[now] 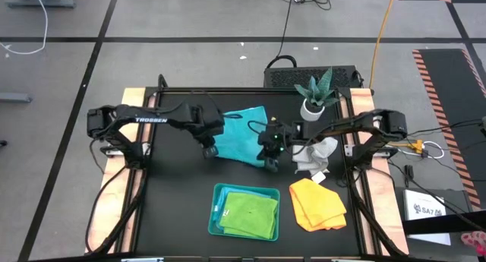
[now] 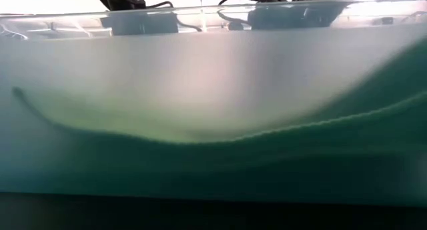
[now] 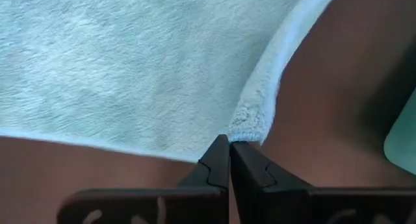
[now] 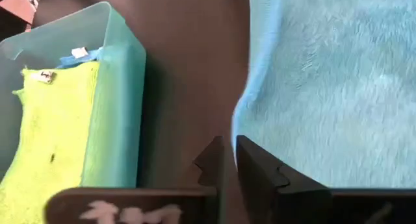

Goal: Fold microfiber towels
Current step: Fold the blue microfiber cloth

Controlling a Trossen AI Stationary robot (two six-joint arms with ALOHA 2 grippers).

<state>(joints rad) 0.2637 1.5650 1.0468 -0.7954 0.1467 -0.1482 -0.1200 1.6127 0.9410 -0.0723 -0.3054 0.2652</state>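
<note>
Both dark grippers sit low at the front edge of the turquoise blue microfiber towel (image 1: 241, 133) spread mid-table. The left gripper (image 3: 229, 145) has its fingers pressed together just at the towel's corner; the right gripper (image 4: 229, 146) shows a narrow gap beside the hem. Nearer, a lime green cloth (image 1: 250, 213) lies in the teal plastic tray (image 1: 216, 210).

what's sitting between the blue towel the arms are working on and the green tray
Nothing: in the high view, only bare black table lies between the turquoise towel and the teal tray. The right wrist view shows the same bare strip.
</note>
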